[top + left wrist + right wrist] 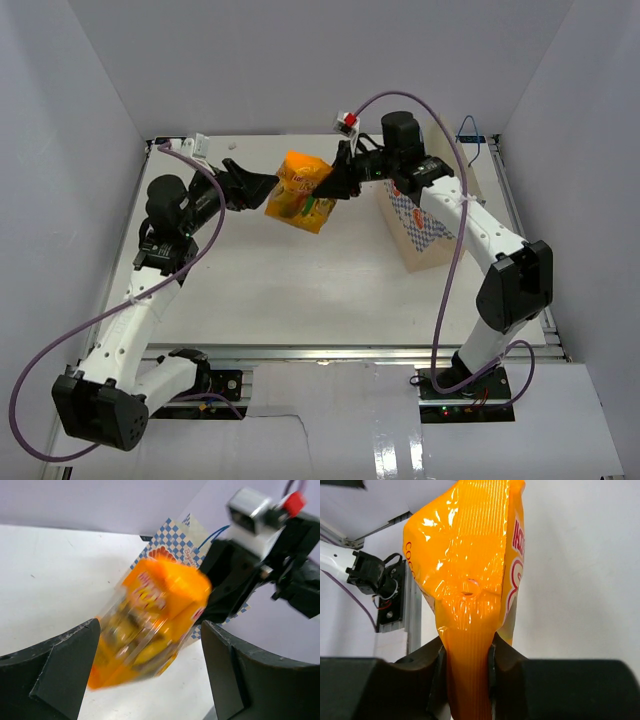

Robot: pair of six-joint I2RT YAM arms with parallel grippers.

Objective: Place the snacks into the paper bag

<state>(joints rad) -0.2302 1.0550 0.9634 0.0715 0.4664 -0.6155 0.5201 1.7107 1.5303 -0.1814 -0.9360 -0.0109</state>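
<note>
Aloft, right gripper [336, 187] pinches orange pouch [298, 195] — left gripper [264, 190] gapes.

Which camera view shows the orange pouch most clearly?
The right wrist view: the orange pouch is sharp and large, its sealed end pinched in the right gripper. The top view shows it small, in the air. The left wrist view shows it blurred.

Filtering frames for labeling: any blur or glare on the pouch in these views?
Left wrist: the orange pouch is motion-smeared and its print is unreadable, while the paper bag behind it is clearer. Right wrist: the pouch is sharp, but bright specular highlights streak its film. Top external: the pouch is sharp enough; light glares off the glossy white panel near the arm bases.
</note>
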